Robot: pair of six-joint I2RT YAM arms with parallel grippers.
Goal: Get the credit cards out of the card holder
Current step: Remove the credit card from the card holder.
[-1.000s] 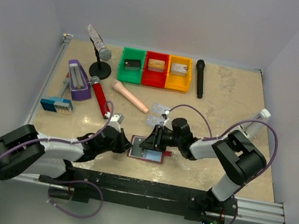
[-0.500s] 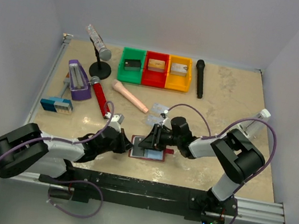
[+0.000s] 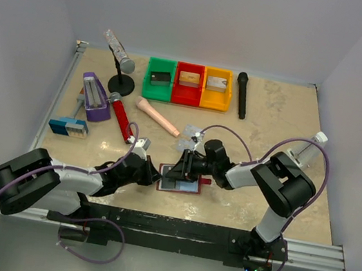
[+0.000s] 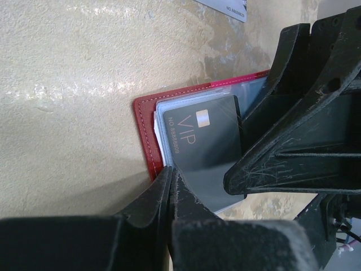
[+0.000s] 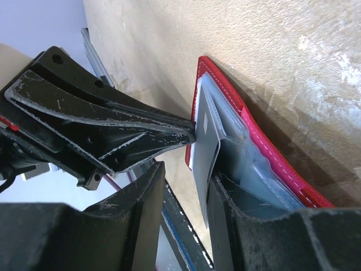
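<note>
top external: card holder (image 3: 180,187) lies open on the table (image 3: 274,124), centre, close to the near edge. left gripper (image 3: 155,175) meets its left edge; right gripper (image 3: 176,172) reaches over it from the right. loose cards (image 3: 192,130) lie just beyond, farther back (pale, markings too small to read).

left wrist: left gripper fully closed, tips pinching the holder's left edge. dark vip card (image 4: 194,140) sits in the top pocket, a right-gripper finger resting on it.

right wrist: right gripper jaws partly parted, straddling the vip card's edge. a gap shows on one side; cannot tell whether the card is pinched.
</note>
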